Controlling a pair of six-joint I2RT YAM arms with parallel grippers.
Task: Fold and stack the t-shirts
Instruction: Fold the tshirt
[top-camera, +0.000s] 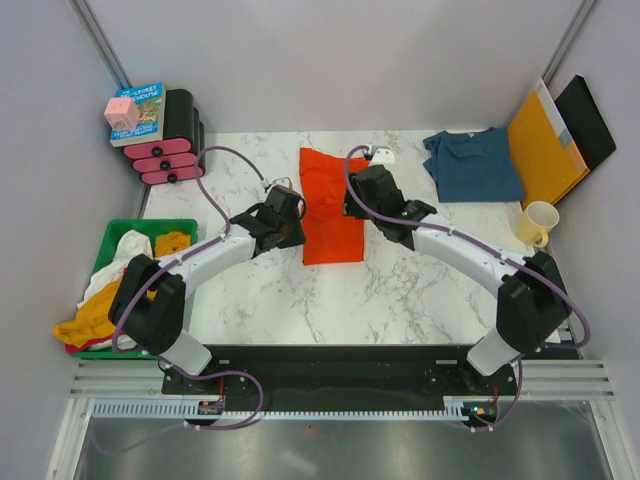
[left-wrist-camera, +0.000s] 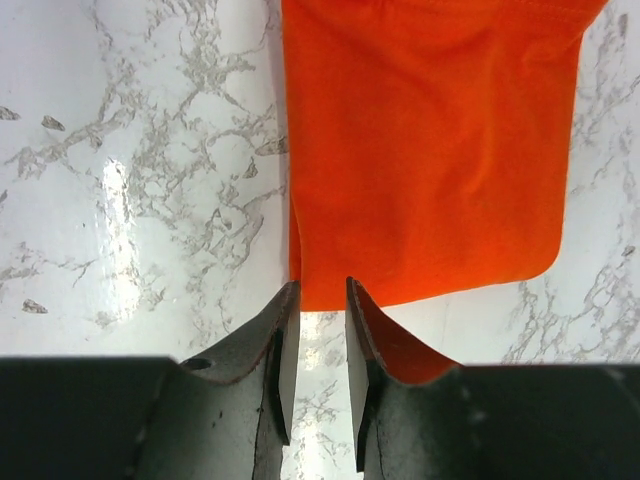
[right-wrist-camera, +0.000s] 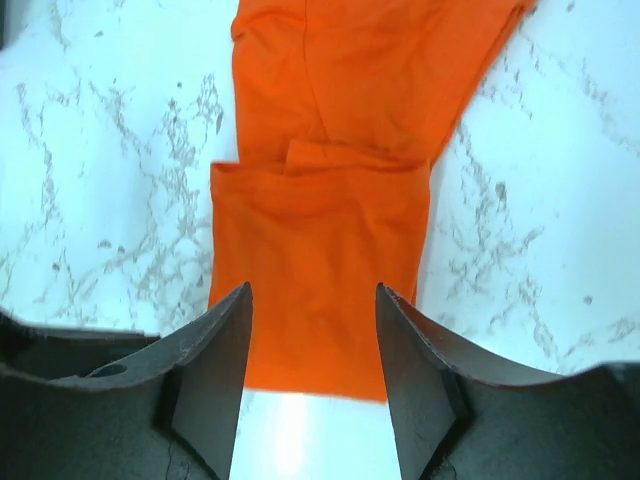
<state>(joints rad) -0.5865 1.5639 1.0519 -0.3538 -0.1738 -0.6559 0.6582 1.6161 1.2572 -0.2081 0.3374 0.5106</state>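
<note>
T-shirt (top-camera: 325, 215), orange-red, long narrow strip (layered)

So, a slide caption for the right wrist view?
Open right gripper above folded bright orange-red cotton t-shirt on marble table.

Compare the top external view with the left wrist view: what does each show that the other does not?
Only the top view shows the blue shirt, the mug and the green bin of clothes. Only the left wrist view shows the left gripper with its jaws slightly apart at a corner of the orange shirt, with bare table between them. Both show the orange shirt lying folded on the table.
</note>
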